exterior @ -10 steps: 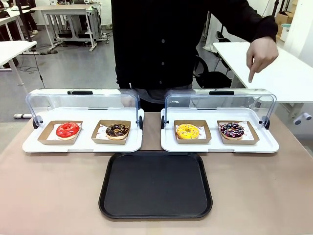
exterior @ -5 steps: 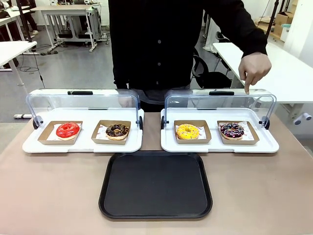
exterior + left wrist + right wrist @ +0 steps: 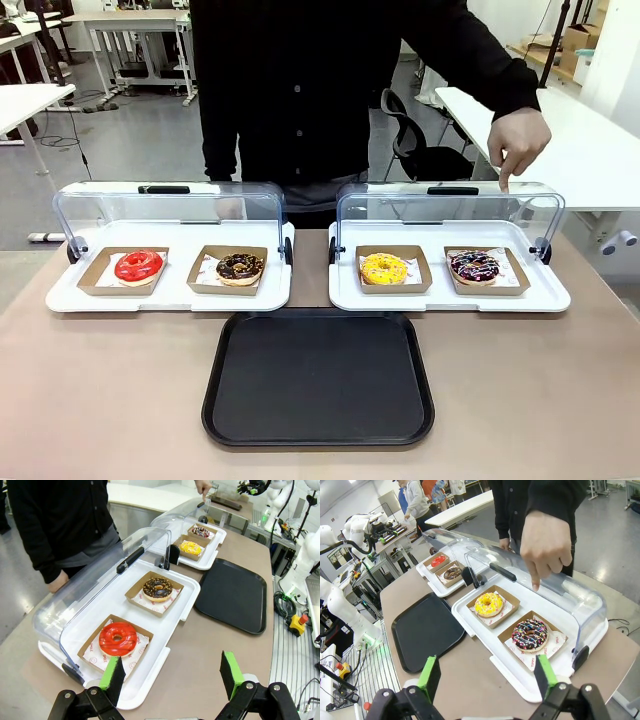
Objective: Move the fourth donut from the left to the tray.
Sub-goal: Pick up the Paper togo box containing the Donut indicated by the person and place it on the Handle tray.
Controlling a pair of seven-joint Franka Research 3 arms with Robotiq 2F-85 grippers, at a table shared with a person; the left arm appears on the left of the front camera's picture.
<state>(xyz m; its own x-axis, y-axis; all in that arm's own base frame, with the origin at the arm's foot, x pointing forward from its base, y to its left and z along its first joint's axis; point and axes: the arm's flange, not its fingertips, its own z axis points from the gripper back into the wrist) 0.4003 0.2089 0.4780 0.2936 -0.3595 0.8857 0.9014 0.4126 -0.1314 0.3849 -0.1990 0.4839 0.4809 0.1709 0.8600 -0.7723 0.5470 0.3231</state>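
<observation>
My left hand (image 3: 171,660) hangs wide open, holding nothing, near the table's left end. The tray (image 3: 318,385) lies mid near edge, ready to receive. The fourth donut (image 3: 474,265) sits rightmost, toward the far-right corner, and the person's finger (image 3: 503,182) flags it. My right hand (image 3: 486,661) gapes empty, facing it.

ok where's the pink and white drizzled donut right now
In the front view the drizzled donut sits at the right end of the right white display tray, beside the yellow donut.
</observation>
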